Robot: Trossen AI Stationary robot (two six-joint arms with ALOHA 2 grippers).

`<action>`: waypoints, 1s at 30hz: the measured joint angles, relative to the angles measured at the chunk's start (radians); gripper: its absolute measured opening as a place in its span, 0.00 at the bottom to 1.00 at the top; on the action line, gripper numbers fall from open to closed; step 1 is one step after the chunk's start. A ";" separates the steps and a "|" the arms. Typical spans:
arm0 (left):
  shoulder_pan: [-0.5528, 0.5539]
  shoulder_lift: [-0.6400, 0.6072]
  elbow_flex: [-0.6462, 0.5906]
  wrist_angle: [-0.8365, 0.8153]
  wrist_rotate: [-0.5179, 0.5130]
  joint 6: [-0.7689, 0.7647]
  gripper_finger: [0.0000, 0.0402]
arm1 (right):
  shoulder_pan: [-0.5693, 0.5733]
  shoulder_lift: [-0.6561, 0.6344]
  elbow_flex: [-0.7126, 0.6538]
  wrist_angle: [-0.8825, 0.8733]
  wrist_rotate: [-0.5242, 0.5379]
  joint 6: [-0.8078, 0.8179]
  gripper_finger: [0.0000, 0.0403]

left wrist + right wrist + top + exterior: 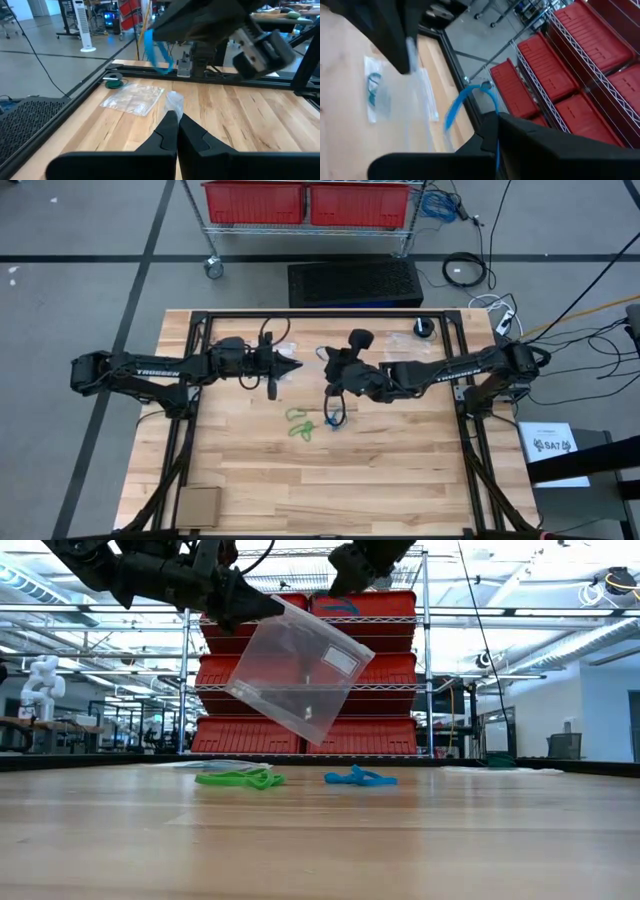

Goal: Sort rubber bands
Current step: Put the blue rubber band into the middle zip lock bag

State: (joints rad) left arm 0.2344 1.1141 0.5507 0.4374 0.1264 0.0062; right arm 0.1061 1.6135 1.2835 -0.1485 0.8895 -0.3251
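Wood table (400,470), rubber bands (300,425) partly arm-hidden

The table (380,470) is topped with pale wooden planks and framed by black rails. Behind it a wire shelving rack (430,660) on castors is loaded with red bins (255,202) (stacked in several rows in the low view). A grey floor (80,290) crossed by dark lines is seen around the table, with a black mat (355,283) and coiled cables (465,270) lying on it. Bright ceiling lights (560,580) are seen overhead, and a white tower fan (84,25) stands farther off.
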 joint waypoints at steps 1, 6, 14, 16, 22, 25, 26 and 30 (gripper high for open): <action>0.000 0.000 0.000 0.000 -0.004 -0.001 0.00 | 0.004 0.000 0.000 0.006 0.001 -0.001 0.00; 0.000 0.000 0.000 0.006 -0.022 -0.027 0.00 | 0.014 0.007 0.000 0.011 0.007 -0.003 0.00; 0.000 0.000 0.000 0.028 -0.024 -0.053 0.00 | 0.014 0.054 0.000 0.019 0.028 -0.037 0.00; 0.000 0.000 0.000 0.026 -0.024 -0.054 0.00 | 0.013 0.057 0.000 0.025 0.047 -0.053 0.00; 0.000 0.000 0.000 0.027 -0.031 -0.054 0.00 | 0.021 0.057 0.000 0.034 0.025 -0.057 0.00; 0.000 0.000 0.000 0.027 -0.039 -0.057 0.00 | 0.027 0.057 0.000 0.031 -0.032 -0.048 0.00; 0.000 0.000 0.000 0.027 -0.039 -0.058 0.00 | 0.028 0.057 0.000 0.025 -0.048 -0.041 0.00; 0.000 0.000 0.000 0.026 -0.039 -0.072 0.00 | 0.027 0.057 0.000 0.014 -0.081 -0.026 0.00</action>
State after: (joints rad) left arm 0.2340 1.1141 0.5507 0.4637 0.0872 -0.0662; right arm 0.1327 1.6707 1.2837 -0.1349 0.8081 -0.3515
